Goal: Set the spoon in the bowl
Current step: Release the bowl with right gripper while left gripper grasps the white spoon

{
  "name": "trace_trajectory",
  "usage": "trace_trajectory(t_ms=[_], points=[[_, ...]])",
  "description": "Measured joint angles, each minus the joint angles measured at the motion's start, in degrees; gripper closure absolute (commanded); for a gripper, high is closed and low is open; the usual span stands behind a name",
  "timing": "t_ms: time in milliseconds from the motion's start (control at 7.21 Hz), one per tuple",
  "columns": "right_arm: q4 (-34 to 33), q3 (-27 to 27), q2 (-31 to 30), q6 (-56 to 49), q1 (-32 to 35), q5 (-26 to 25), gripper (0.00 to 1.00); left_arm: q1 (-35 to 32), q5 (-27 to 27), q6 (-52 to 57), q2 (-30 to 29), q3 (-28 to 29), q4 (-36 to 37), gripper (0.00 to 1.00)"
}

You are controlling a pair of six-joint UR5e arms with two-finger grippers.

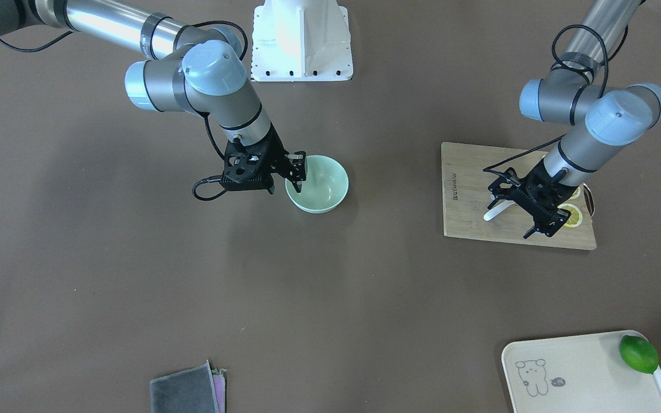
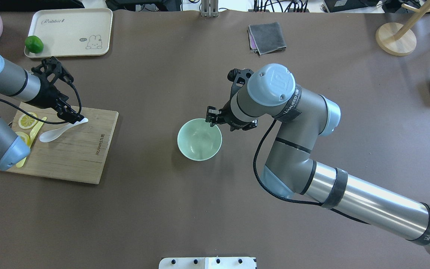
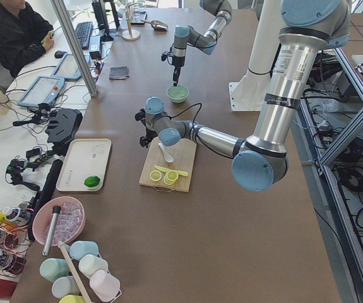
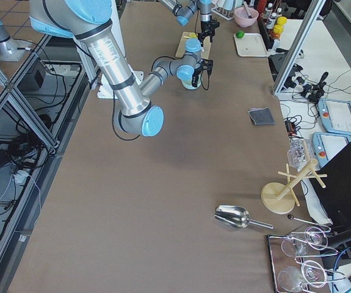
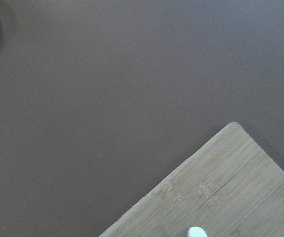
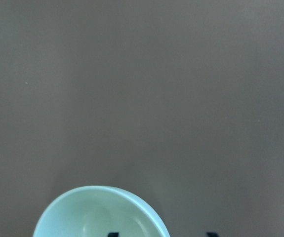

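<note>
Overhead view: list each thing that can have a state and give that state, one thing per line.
bowl: upright, empty.
spoon: lying on the cutting board, outside the bowl.
right gripper: open, at the bowl's rim.
left gripper: at the spoon's handle; open.
lime: whole, on the tray.
cloth: folded.

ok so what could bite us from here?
1. The left gripper sits near the handle end of the spoon; gripped there, the scoop may swing or slip out.
2. The right gripper straddles the rim of the bowl, so the incoming spoon could strike it.
3. The yellow knife lies beside the scoop and might get dragged.
</note>
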Motion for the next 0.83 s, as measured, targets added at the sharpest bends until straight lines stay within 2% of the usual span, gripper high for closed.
trace_trajectory(t_ms=[277, 554, 693, 832], points=[[-0.9, 0.82, -0.49, -2.39, 5.15, 5.02, 0.0, 0.28, -0.03, -0.2, 3.06, 0.19, -4.57, 0.03], [-4.22, 1.83, -0.84, -6.05, 7.91, 6.59, 0.0, 0.46, -0.45, -0.65, 4.72, -1.18, -5.86, 0.03], [-4.91, 2.48, -1.28, -7.02, 8.77, 7.4, 0.0, 0.82, -0.41, -0.74, 4.81, -1.38, -5.94, 0.07], [-5.14, 2.82, -1.91, -8.34, 9.49, 8.02, 0.0, 1.33, -0.3, -0.78, 4.89, -1.4, -6.01, 0.16]])
